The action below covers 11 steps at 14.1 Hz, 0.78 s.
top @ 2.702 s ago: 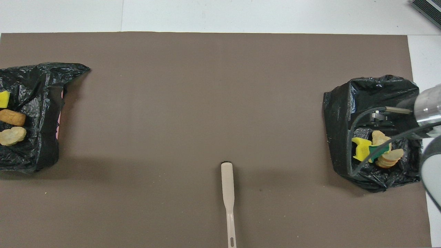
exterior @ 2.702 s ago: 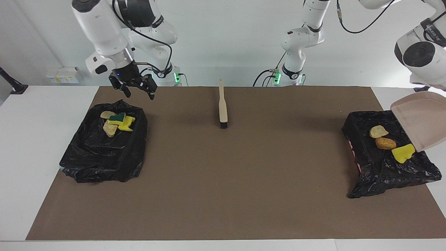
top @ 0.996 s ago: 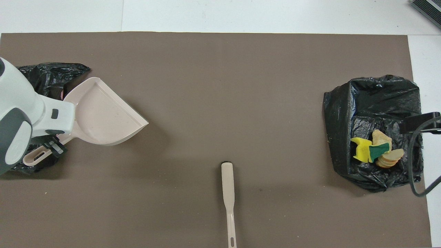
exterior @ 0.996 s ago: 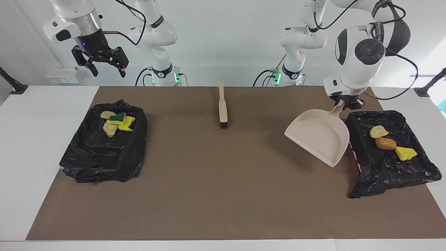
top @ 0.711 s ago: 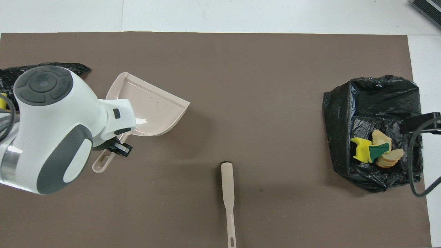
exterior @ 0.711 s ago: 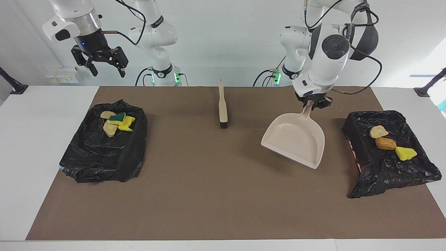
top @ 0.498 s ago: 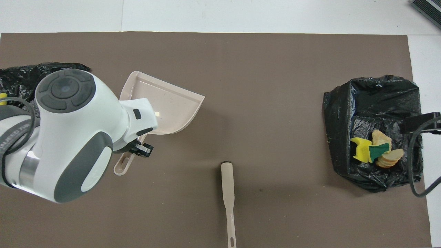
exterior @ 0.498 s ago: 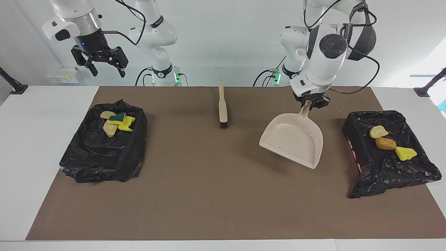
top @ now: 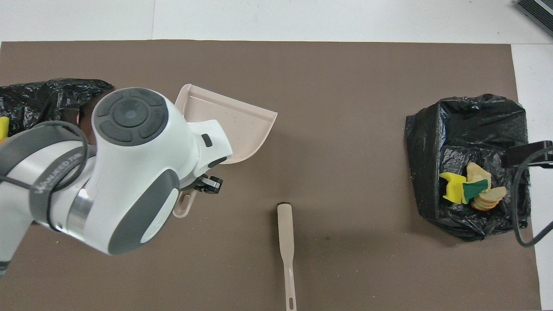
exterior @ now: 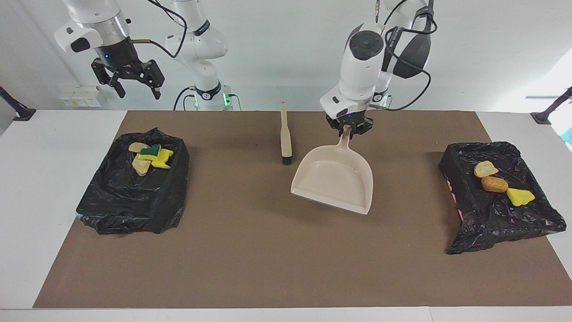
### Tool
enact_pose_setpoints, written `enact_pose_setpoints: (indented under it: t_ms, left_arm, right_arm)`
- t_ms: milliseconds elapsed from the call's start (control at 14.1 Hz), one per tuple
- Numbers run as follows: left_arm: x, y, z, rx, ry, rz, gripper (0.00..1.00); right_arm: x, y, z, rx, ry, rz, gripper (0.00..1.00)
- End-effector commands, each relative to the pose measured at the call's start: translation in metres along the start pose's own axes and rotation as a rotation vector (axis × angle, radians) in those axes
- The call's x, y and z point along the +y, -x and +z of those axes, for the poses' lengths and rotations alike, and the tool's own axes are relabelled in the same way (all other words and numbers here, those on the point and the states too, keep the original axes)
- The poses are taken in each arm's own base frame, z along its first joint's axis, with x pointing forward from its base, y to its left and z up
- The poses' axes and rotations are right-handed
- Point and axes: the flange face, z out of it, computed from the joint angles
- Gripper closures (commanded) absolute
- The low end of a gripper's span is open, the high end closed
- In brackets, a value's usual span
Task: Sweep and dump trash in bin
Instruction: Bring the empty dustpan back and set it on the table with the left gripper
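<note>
Sponge scraps (exterior: 494, 184): seven are counted in all.
Scraps in the bin at the left arm's end: three are seen.
Scraps in the bin at the right arm's end (exterior: 149, 157): four are made out, piled together.
Black-lined bins (exterior: 500, 223): two are counted.
Dustpan (exterior: 335, 181): one is seen.
Brush (exterior: 285, 134): one is seen.
Grippers (exterior: 349, 129): two are counted.

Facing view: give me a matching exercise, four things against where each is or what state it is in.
1 dustpan
2 brush
3 left gripper
4 right gripper

A open, up in the air
B lying on the mat, nobody holding it
C shut on a handle
D empty, carried above the mat

Pairs: 1-D, 2-B, 3-C, 4-A
</note>
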Motion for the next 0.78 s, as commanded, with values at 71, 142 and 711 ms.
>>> enact_pose_setpoints:
  t_ms: [71,142,711]
  left_arm:
    - [0.031,-0.035,0.014,0.027,0.039,-0.06,1.0]
    - [0.032,-0.035,0.016,0.028,0.042,-0.059,1.0]
    - [0.065,-0.041,0.049,0.013,0.063,-0.127,1.0]
  right_arm:
    - [0.005,0.006,-0.002,-0.002,-0.011,-0.025,0.0]
    - [0.005,0.006,-0.002,-0.002,-0.011,-0.025,0.0]
    - [0.005,0.006,-0.002,-0.003,-0.011,-0.025,0.0]
